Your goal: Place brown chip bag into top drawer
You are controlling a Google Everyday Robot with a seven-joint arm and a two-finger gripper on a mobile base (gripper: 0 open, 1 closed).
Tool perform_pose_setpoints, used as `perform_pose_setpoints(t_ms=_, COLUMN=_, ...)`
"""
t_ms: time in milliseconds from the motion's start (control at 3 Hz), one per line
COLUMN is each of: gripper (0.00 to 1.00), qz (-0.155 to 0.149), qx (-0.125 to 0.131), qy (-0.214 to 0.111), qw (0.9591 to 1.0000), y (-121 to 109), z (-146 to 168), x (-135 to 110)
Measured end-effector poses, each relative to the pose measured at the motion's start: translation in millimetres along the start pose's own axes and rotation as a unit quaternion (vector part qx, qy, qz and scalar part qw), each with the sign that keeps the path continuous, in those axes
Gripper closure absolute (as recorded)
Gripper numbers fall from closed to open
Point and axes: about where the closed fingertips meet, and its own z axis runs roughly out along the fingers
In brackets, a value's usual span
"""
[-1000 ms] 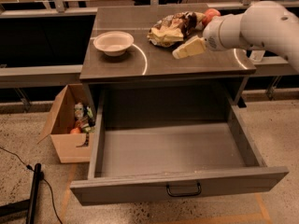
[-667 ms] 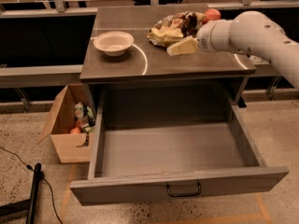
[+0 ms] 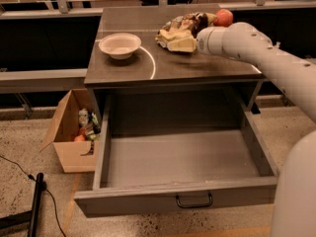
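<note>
Nearest the camera, the top drawer [image 3: 128, 201] stands pulled fully out of the grey cabinet [image 3: 173, 107], its flat front panel facing the viewer with a small black handle [image 3: 193, 200] right of the panel's middle. The drawer's grey floor is bare. At the lower right edge a broad white part of the robot's body [image 3: 296, 191] fills the corner. On the speckled floor at the lower left, a black pole [image 3: 35, 204] lies beside a thin black cable [image 3: 15, 164]. Just left of the drawer sits an open tan cardboard box [image 3: 69, 152], tilted outward, with a few small colourful items inside.

Above the drawer, the dark worktop [image 3: 197, 65] carries a white bowl [image 3: 120, 45] on its left half, upright, with a pale curved line [image 3: 150, 63] marked on the surface just to its right. The brown chip bag [image 3: 180, 31] lies crumpled on the worktop at the back right, well apart from the bowl and not in the drawer. The white arm [image 3: 266, 58] reaches in from the right, and the end effector [image 3: 194, 39] is right at the bag's right side, touching or pressed into the foil; whether it is apart, together or clamped on the bag cannot be told. A round red-orange fruit [image 3: 223, 17] rests just behind the wrist, near the worktop's far right corner
</note>
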Motion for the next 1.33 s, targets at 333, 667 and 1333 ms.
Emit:
perform_pose_setpoints(t_ms=333, gripper=0.00, qz=0.032, qx=0.006, qy=-0.014, qw=0.9994, y=-5.9, z=26.4, x=-3.2)
perform_pose_setpoints(t_ms=667, gripper=0.18, qz=0.046, qx=0.006, qy=-0.028, qw=0.9985, y=-8.5, z=43.7, x=-8.8)
perform_pose_setpoints(t_ms=1333, gripper=0.65, qz=0.035, qx=0.001, qy=-0.041, qw=0.9986, y=-9.6, z=53.1, x=-21.3)
